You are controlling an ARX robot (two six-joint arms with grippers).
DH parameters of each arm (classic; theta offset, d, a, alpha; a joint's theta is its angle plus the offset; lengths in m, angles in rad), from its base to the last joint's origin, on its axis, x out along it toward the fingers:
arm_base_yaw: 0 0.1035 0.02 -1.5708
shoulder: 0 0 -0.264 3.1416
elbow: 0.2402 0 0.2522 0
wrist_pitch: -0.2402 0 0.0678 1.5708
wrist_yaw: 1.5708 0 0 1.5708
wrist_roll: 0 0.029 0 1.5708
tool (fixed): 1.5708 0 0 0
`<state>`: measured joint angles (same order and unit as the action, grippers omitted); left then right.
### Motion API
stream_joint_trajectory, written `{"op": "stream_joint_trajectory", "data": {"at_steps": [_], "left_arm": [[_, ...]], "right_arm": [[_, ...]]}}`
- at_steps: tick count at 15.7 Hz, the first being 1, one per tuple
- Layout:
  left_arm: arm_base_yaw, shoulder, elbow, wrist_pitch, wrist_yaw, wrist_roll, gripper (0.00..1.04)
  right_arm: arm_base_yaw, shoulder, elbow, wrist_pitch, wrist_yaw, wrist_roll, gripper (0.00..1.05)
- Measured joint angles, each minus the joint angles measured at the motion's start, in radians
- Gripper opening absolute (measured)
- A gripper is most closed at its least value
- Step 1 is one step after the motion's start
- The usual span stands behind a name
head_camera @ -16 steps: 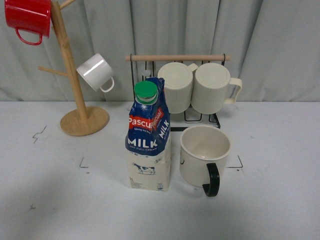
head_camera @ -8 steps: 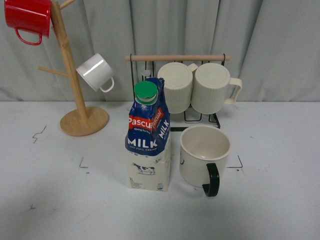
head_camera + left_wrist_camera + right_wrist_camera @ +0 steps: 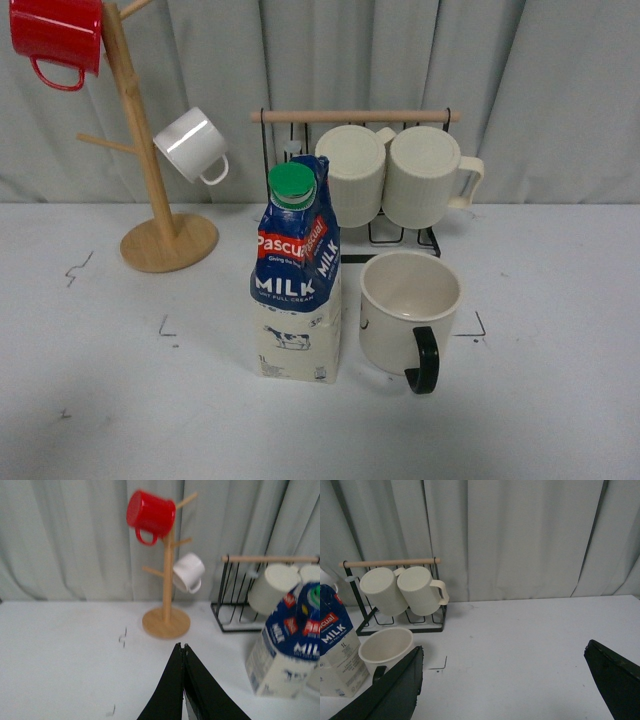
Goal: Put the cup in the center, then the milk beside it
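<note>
1. A smooth white tabletop is being backed by pleated grey curtains; the center, a bare patch framed by small black corner marks, is being occupied on its right half.
2. A wooden mug tree on a round base is being used at the far left, with a glossy red enamel mug and a small white enamel mug hung on it.
3. A black wire rack with a wooden rail is being filled by two ribbed cream mugs.
4. The milk, a tall carton with a green round cap, is being stood upright inside the marks.
5. The cup, wide and smooth-walled, is being stood just right of the milk, its black handle facing near.
6. The left gripper is being held with its black fingers pressed together on nothing.
7. The right gripper is being held spread wide, nothing between its fingers.
</note>
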<state>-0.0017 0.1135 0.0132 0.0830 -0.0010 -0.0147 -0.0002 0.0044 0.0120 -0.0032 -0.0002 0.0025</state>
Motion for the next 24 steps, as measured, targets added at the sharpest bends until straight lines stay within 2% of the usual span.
{"op": "stream_joint_trajectory", "data": {"at_steps": [1, 8, 14, 15, 17, 18, 19, 24], "left_arm": [[0.0, -0.088, -0.002, -0.095, 0.001, 0.0, 0.02], [0.0, -0.105, -0.002, -0.087, 0.001, 0.0, 0.02], [0.0, -0.105, -0.002, -0.087, 0.001, 0.0, 0.67], [0.0, -0.105, -0.002, -0.087, 0.001, 0.0, 0.69], [0.0, -0.105, -0.002, -0.087, 0.001, 0.0, 0.93], [0.0, -0.105, -0.002, -0.087, 0.001, 0.001, 1.0], [0.0, -0.105, -0.002, -0.087, 0.001, 0.001, 0.97], [0.0, -0.105, -0.002, -0.087, 0.001, 0.001, 0.98]], "right_arm": [[0.0, 0.0, 0.0, 0.0, 0.0, 0.0, 0.98], [0.0, 0.0, 0.0, 0.0, 0.0, 0.0, 0.98], [0.0, 0.0, 0.0, 0.0, 0.0, 0.0, 0.98], [0.0, 0.0, 0.0, 0.0, 0.0, 0.0, 0.98], [0.0, 0.0, 0.0, 0.0, 0.0, 0.0, 0.98], [0.0, 0.0, 0.0, 0.0, 0.0, 0.0, 0.98], [0.0, 0.0, 0.0, 0.0, 0.0, 0.0, 0.98], [0.0, 0.0, 0.0, 0.0, 0.0, 0.0, 0.98]]}}
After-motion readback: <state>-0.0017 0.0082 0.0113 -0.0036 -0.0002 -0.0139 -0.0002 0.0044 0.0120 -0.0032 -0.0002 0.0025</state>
